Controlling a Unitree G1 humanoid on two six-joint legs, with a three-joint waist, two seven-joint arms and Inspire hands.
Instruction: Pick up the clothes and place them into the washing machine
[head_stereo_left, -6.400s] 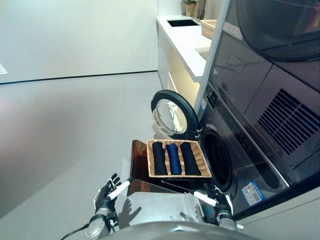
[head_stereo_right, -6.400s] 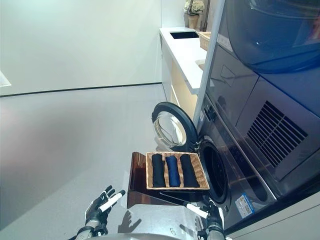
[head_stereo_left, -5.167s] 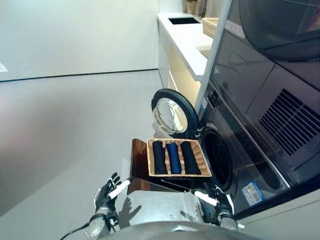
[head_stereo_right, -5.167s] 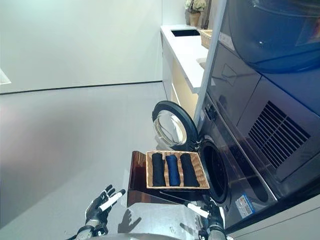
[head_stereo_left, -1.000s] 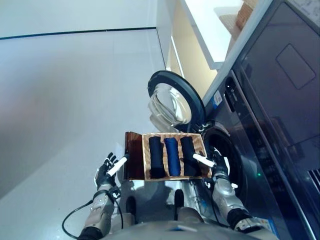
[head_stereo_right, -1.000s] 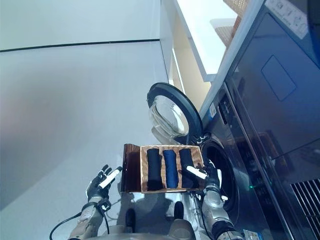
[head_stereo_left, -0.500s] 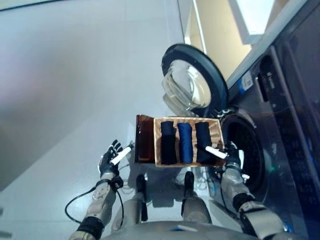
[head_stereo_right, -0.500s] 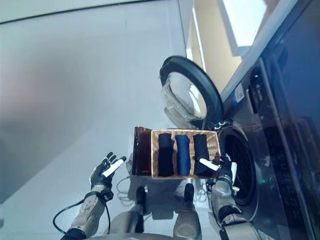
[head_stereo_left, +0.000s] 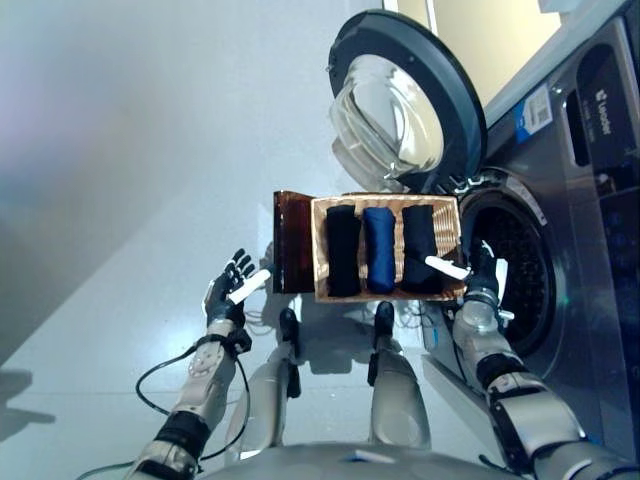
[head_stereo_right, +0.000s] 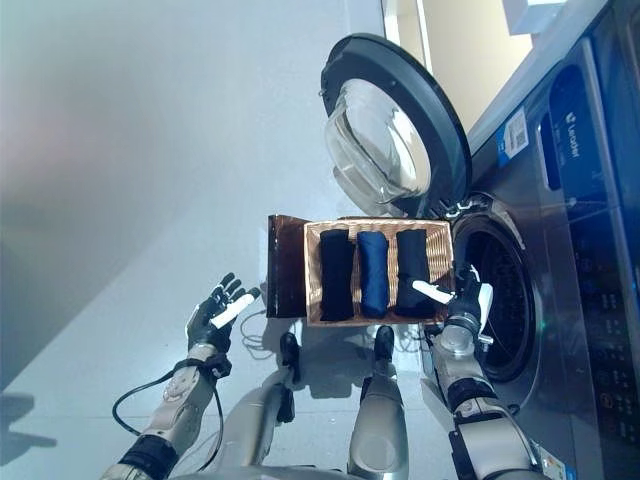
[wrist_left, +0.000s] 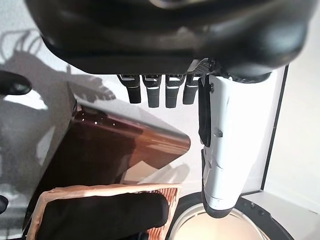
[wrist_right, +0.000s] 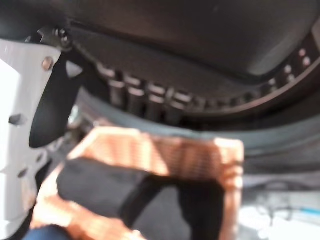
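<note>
A wicker basket (head_stereo_left: 386, 202) sits on a brown wooden stand (head_stereo_left: 293, 255) in front of the washing machine. It holds three rolled clothes: a black roll (head_stereo_left: 343, 250), a blue roll (head_stereo_left: 378, 250) and another black roll (head_stereo_left: 418, 248). My right hand (head_stereo_left: 480, 272) is open at the basket's right edge, its white-covered thumb reaching over the right black roll (wrist_right: 115, 192). The left hand (head_stereo_left: 228, 290) hangs open to the left of the stand (wrist_left: 115, 150), touching nothing. No cloth is held by either hand.
The washer's round door (head_stereo_left: 405, 100) stands swung open behind the basket. The dark drum opening (head_stereo_left: 515, 265) lies just right of the basket and my right hand. Grey floor (head_stereo_left: 120, 200) spreads to the left.
The camera has tilted down, so the whole scene has shifted. My right hand has moved down and across to the basket's right edge. The clothes have not moved.
</note>
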